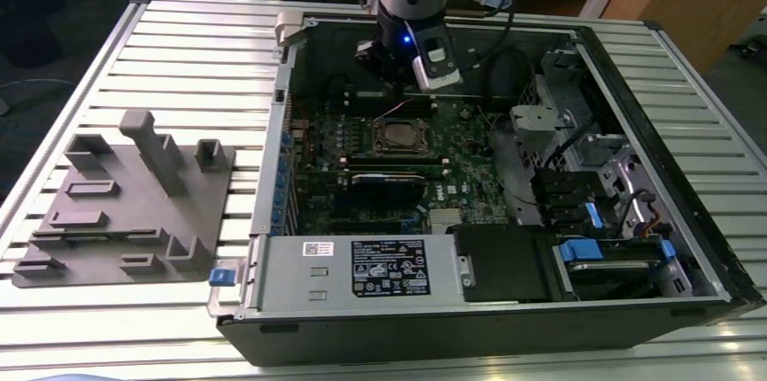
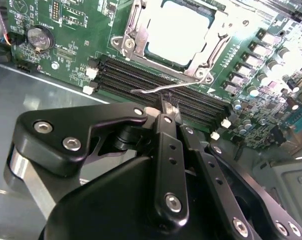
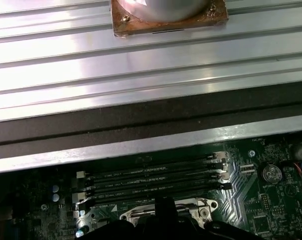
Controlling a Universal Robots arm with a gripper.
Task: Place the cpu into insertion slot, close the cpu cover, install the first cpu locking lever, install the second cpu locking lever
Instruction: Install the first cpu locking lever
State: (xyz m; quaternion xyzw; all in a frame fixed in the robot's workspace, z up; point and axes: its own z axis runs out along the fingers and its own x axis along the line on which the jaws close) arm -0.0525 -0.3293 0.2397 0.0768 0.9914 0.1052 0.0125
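One cpu [image 2: 178, 27], seated in the insertion slot [image 1: 379, 138] on the green board [image 2: 75, 20], silver top up. One cpu cover [image 2: 132, 27], lying flat round it as far as I can judge. One locking lever [image 2: 151, 90] that I can count: a thin wire, free end raised over the memory slots [image 3: 156, 175], not hooked down. Four of those slots, counted in the first wrist view. One coin cell [image 2: 38, 37].

My pincer [image 2: 167, 104]: jaws drawn together, tips right at the wire. Not pinching it, at most pressing it.

Risks, as I judge them: the wire is narrow and springy, so it could slide off my tips and flick up, and the tips could skid onto the slots just beside. If the cover is not fully down, forcing the lever would load the cpu unevenly.
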